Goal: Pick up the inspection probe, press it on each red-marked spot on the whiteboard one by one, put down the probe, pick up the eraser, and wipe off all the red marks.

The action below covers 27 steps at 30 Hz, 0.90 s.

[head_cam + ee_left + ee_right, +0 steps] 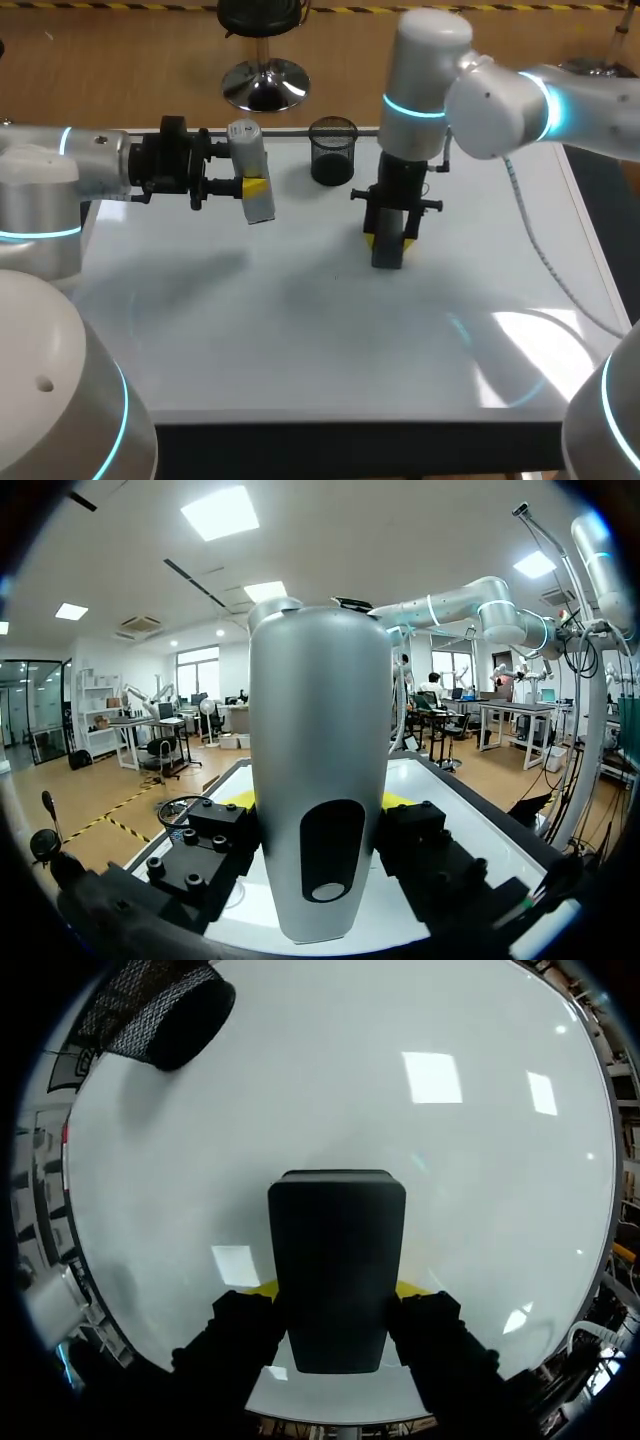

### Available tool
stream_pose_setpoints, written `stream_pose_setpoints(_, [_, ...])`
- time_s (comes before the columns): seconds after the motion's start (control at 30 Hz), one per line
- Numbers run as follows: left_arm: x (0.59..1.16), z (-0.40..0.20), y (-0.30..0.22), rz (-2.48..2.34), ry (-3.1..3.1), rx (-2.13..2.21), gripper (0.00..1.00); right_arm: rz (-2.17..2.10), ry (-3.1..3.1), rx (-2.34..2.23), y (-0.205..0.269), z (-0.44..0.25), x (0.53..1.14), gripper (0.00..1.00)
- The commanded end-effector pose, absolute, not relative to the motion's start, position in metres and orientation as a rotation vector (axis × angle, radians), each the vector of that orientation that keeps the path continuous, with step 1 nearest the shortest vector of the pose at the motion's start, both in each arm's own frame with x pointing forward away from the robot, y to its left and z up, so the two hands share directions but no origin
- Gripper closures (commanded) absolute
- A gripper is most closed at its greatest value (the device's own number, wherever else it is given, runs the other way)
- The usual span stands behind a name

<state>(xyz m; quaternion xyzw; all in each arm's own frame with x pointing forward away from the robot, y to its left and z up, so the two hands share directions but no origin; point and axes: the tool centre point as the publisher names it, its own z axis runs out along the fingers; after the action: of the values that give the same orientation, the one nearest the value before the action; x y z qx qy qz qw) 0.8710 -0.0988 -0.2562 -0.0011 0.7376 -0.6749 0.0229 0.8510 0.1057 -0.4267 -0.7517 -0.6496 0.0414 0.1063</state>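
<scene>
Plainly, the left gripper (255,187) is clamped on the probe (246,150), its black finger blocks pressing the body from two sides with the yellow tips (400,801) just showing behind it. The probe is a smooth, matte silver-grey shell, rounded and tapering, with a dark oval slot in its face. It is carried clear of the surface over the far left part of the whiteboard (300,330).

The right gripper (390,238) points straight down and grips the eraser (387,256), a plain black rectangular block with softly rounded corners. Its lower end appears to rest on the board near the middle.

Beyond the eraser, at the far edge between the two grippers, stands a round black wire-mesh cup (332,150). The whiteboard is glossy white and mirrors the ceiling lights, and it covers the desk (350,436), whose dark front edge shows.
</scene>
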Motion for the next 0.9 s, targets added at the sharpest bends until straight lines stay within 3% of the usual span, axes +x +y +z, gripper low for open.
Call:
stream_pose_setpoints(0.03, [0.870,-0.255,-0.099,-2.088,2.279,-0.005,1.00,0.134,-1.890,-2.223,0.088,-0.441,0.857,1.00])
stream_pose_setpoints(0.5, [0.870,-0.255,-0.099,-2.088,2.279,-0.005,1.00,0.169,-1.824,-2.348,0.051,-0.435,0.870,1.00])
stream_pose_setpoints(0.9, [0.870,-0.255,-0.099,-2.088,2.279,-0.005,1.00,0.088,-1.911,-2.356,0.069,-0.396,0.867,1.00])
